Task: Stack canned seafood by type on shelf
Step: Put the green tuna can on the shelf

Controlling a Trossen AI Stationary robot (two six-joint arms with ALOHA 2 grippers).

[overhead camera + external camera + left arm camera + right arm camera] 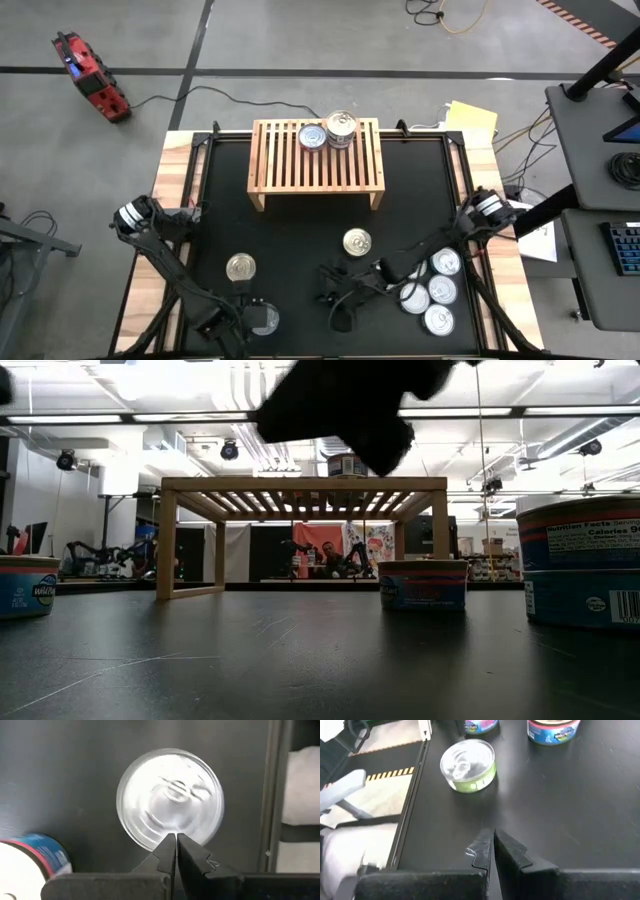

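Note:
The light-wood shelf (315, 165) stands at the table's far middle, and its slatted top carries a flat tin (312, 137) beside a taller tin (342, 127). Loose canned seafood rests on the black mat: two gold-lidded tins (357, 242) (241, 266), a silver-lidded tin (170, 795) at the near left, and several silver tins (432, 290) at the near right. My left gripper (176, 836) is shut, pointing down over the silver lid's rim. My right gripper (493, 834) is shut above bare mat at the near middle, short of a green-labelled tin (468, 765).
Blue-labelled tins (553, 730) stand farther across the mat. In the low view, tins (422, 585) (580, 560) (25, 588) stand before the shelf (300, 485). The table's near edge (412, 805) lies close beside the green tin. Bare mat lies between the shelf and the loose tins.

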